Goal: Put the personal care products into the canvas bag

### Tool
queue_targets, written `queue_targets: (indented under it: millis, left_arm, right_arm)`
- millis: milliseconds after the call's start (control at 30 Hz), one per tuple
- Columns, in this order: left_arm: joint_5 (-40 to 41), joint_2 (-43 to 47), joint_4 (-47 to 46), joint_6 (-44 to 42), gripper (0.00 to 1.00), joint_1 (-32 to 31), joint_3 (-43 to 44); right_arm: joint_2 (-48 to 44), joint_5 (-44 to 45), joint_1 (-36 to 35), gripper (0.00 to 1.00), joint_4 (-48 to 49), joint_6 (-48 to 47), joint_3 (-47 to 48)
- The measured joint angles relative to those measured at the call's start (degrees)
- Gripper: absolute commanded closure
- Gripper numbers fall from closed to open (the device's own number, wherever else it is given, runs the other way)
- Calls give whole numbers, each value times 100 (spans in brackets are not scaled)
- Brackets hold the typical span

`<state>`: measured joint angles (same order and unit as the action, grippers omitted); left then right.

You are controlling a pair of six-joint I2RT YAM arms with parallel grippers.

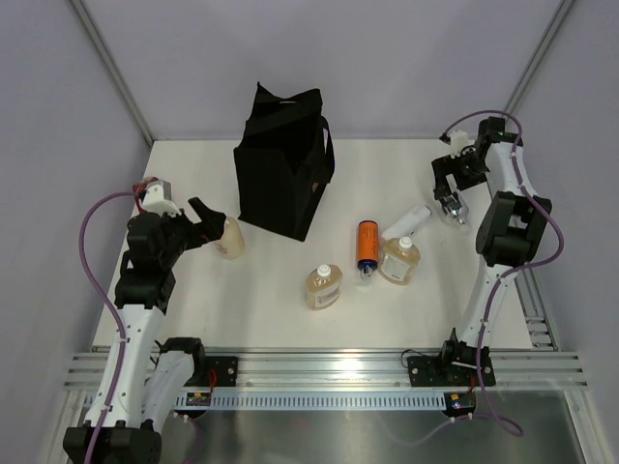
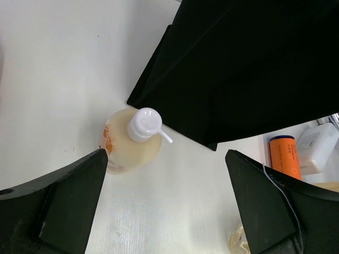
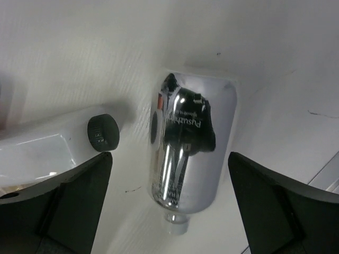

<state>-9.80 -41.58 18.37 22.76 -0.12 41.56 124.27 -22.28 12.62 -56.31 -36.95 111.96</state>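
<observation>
The black canvas bag stands upright at the back centre. One amber bottle with a white pump cap stands left of it, just ahead of my open, empty left gripper. In the left wrist view the bottle sits ahead of the open left gripper, beside the bag. Two more amber bottles, the orange cylinder and the white tube lie mid-table. My right gripper hovers open over the lying silver bottle. The round red container is out of view.
The white tube's black cap lies close to the left of the silver bottle. Grey walls close in the table at the back and sides. An aluminium rail runs along the near edge, and another runs along the right edge.
</observation>
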Motion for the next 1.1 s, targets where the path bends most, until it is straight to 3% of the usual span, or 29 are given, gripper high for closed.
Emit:
queue_targets:
  millis: [267,367,500,633,667,767,867,1100]
  left_arm:
    - [-13,-66,-2,105,1,0,-2]
    - [-13,-94,-9,125,1,0,-2]
    - [-31,-210,-50,157,1,0,-2]
    - [-81,-326,-166,236,1,0,-2]
    - [-103,-350,-201,262,1,0,-2]
    - [-177,-374,-264,323,1,0,-2]
    - [-343,-391,-374,413,1,0,-2]
    - [-1064,-407,-894,730,1,0,-2]
  right_arm:
    - [629,1158,-352,1,-13,-33,387]
    - [876,1502,-358,9,-15,28,479]
    - [1141,1650,-363,22,-109,103,566]
    - [1169,1709,-365,61,-170,166,649]
    - [1187,1679,-361,76,-208,192,691]
    - [1255,1451,-306,90,-323,380,837]
    - [1268,809,-133,99,-487,708,957]
    - [1130,-719,240,100,-570,1451,1040]
